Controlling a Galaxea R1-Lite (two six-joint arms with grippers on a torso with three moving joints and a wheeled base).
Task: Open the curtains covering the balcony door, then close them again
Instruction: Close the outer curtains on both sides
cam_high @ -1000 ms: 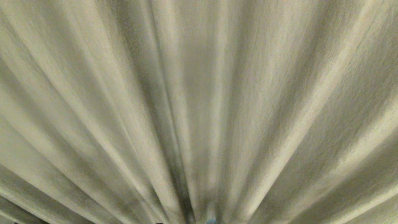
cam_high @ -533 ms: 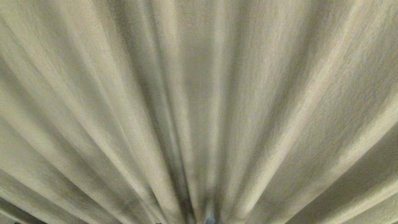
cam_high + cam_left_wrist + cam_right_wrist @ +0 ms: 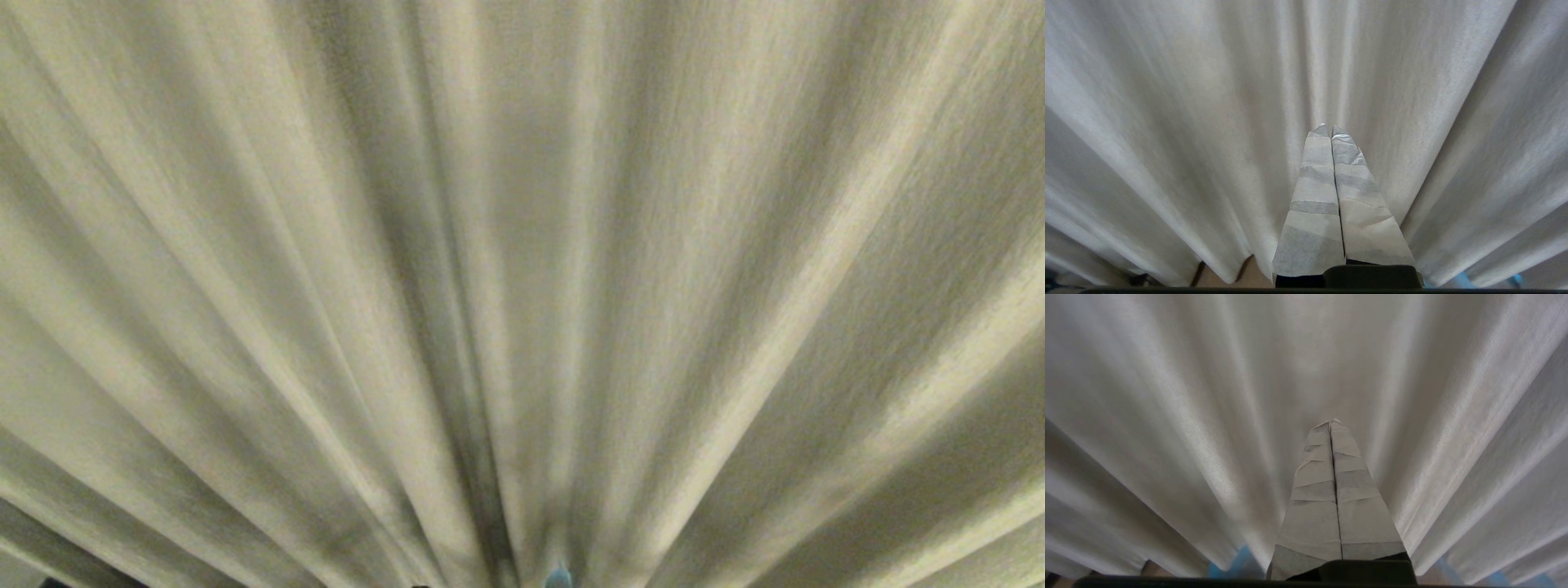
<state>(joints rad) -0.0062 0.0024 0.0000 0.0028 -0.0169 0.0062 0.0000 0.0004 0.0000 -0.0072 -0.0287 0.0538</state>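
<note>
The curtains (image 3: 522, 245) fill your whole view, hanging in big soft folds right in front of you, drawn across so the balcony door behind them is hidden. You likely have to open them first, so look for the dark fold near the middle, where two panels may meet. Get in there before you push sideways, or you will just bunch up cloth.

The left gripper (image 3: 1329, 130) and right gripper (image 3: 1331, 424) both point at the cloth, close to it. Each has its taped fingers (image 3: 1314, 486) pressed together, holding nothing.

A small blue bit (image 3: 558, 577) peeks out at the hem.
</note>
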